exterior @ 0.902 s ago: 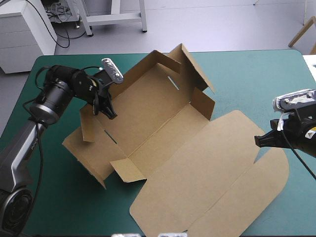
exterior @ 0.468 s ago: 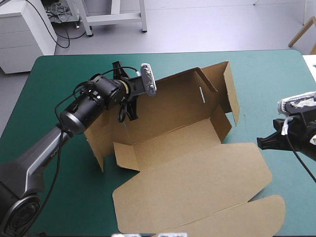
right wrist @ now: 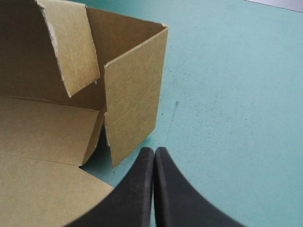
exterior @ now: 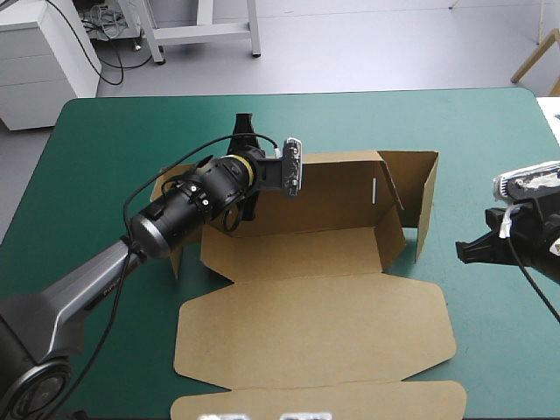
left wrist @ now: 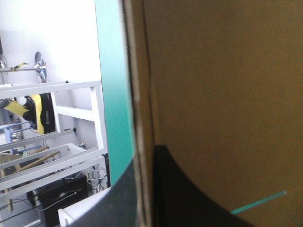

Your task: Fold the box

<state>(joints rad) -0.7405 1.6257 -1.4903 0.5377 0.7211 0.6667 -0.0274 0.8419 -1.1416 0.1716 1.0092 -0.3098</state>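
The brown box (exterior: pixel 306 332) lies open on the teal-green cover, square to the table's edges. Its long back wall (exterior: pixel 337 184) and right end wall (exterior: pixel 427 206) stand raised, and the lid lies flat toward the near edge. My left gripper (exterior: pixel 238 208) is at the left part of the back wall. In the left wrist view it (left wrist: pixel 144 189) is shut on the board's edge, with brown board (left wrist: pixel 222 94) filling the view beside it. My right gripper (exterior: pixel 461 251) hangs shut just right of the box, touching nothing. In its own view it (right wrist: pixel 154 150) points past the end wall (right wrist: pixel 135 94).
The lid's front flap (exterior: pixel 315 401) reaches the table's near edge. Bare teal-green cover (exterior: pixel 490 140) lies right of and beyond the box. A narrow strip of cover (left wrist: pixel 113 94) shows beside the held wall in the left wrist view.
The box has swung round from a diagonal lie to square with the table. My left gripper moved right and farther with the back wall. The right gripper has hardly moved.
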